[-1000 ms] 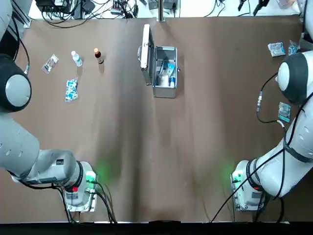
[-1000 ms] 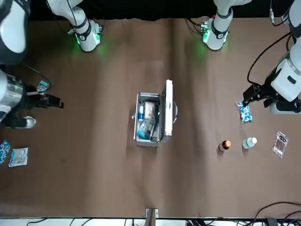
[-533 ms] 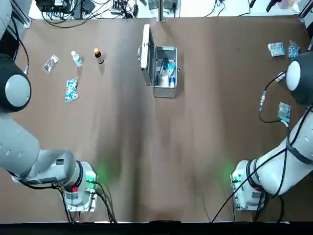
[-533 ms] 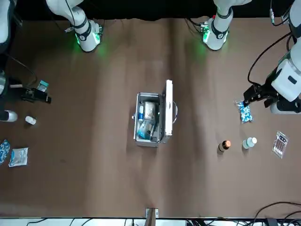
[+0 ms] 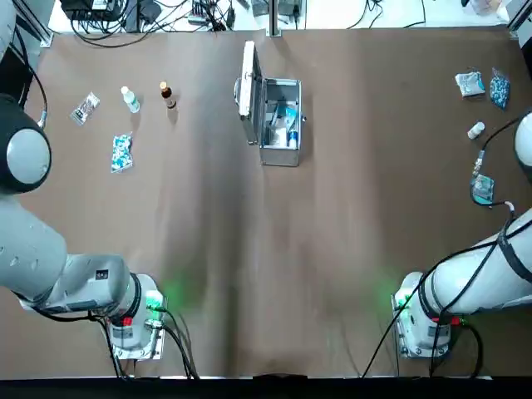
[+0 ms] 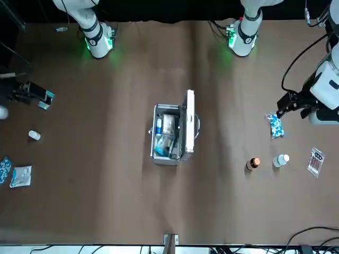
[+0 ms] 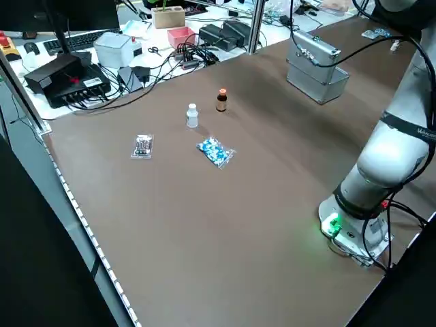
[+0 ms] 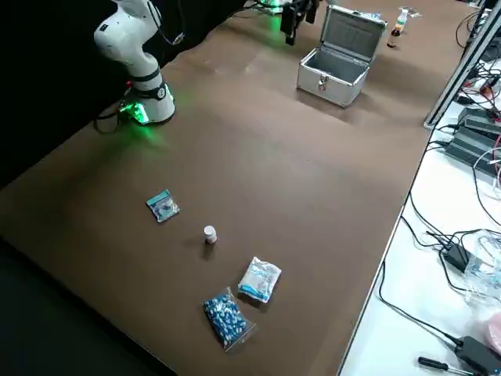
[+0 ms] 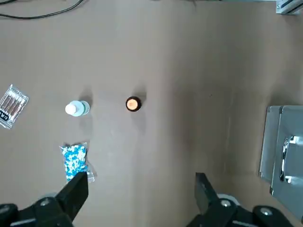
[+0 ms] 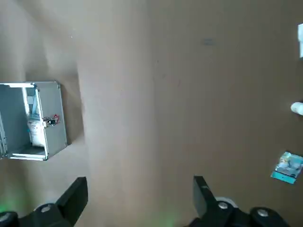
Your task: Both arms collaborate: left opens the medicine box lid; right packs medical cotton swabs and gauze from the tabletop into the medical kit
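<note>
Now the kit (image 5: 280, 158) sits near the middle of the table (image 5: 349, 208), with its lid (image 5: 248, 91) raised toward the left arm, so the mouth is free for the blue-white packet (image 6: 162, 146) and the white item (image 6: 168, 124) lying inside. Both left gripper (image 9: 141, 178), above the left side, and right gripper (image 10: 140, 181), above the right, are spread and empty.

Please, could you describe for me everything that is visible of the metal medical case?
The small silver-white rectangular metal case with grey sides stands upright on the brown matte table. Its hinged lid is open, with a slim handle outside; a latch sits opposite. Blue-and-white supplies lie inside. No gripper touches it.
</note>
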`<act>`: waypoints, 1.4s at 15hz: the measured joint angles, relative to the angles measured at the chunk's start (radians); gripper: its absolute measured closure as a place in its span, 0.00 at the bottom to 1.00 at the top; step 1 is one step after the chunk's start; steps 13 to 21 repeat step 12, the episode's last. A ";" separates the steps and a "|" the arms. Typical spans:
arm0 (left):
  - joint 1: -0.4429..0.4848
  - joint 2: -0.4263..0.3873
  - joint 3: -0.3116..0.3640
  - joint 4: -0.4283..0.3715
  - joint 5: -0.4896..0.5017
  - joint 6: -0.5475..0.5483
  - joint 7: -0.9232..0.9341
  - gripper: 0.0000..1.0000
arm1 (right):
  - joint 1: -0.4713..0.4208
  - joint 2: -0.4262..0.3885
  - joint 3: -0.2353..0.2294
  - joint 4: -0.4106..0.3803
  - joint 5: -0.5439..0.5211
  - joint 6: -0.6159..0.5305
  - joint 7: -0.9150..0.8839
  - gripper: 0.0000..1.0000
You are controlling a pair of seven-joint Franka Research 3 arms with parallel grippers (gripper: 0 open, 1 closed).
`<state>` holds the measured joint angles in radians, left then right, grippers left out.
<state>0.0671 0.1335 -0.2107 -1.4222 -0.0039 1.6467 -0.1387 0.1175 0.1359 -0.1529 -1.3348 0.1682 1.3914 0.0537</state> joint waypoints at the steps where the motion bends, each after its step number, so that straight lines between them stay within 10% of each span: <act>1: 0.000 0.000 0.000 0.000 0.000 0.000 0.000 0.00 | -0.011 -0.010 0.018 -0.012 -0.013 0.011 0.000 0.02; 5: 0.000 -0.001 0.000 0.000 0.000 0.000 0.001 0.00 | -0.132 -0.038 0.165 -0.063 -0.035 0.049 0.006 0.02; 21: 0.000 -0.002 -0.001 0.007 0.000 0.000 0.001 0.00 | -0.138 -0.069 0.185 -0.136 -0.070 0.103 0.006 0.02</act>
